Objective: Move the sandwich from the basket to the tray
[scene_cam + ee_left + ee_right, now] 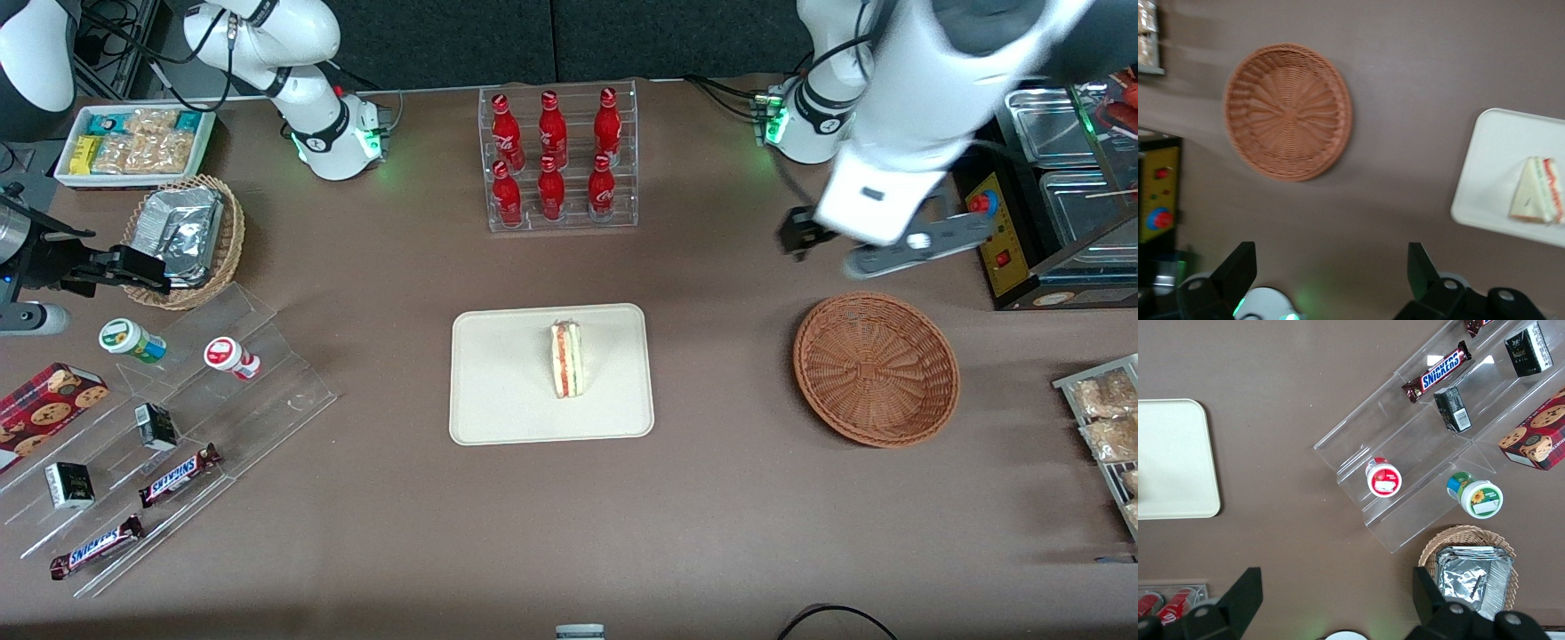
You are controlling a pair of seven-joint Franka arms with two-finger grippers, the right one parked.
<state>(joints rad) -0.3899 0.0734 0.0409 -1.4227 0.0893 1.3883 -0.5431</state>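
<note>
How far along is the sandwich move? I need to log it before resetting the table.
It looks done. The triangular sandwich wedge lies on the cream-white rectangular tray, and the reddish-brown round wicker basket holds nothing. The left gripper hangs above the table, farther from the front camera than the basket, jaws open and gripping nothing. Nothing visible remains to move.

Robot lab set up as mock snack shop: brown counter (pixel 711 498) w/ cola bottles (pixel 556 156) in rack, Snickers bars (pixel 178 474) on clear shelves.

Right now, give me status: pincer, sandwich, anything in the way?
Pincer open, empty, up above the table, farther from the front camera than the basket. Sandwich on the tray. Basket empty. Nothing in the way.
</note>
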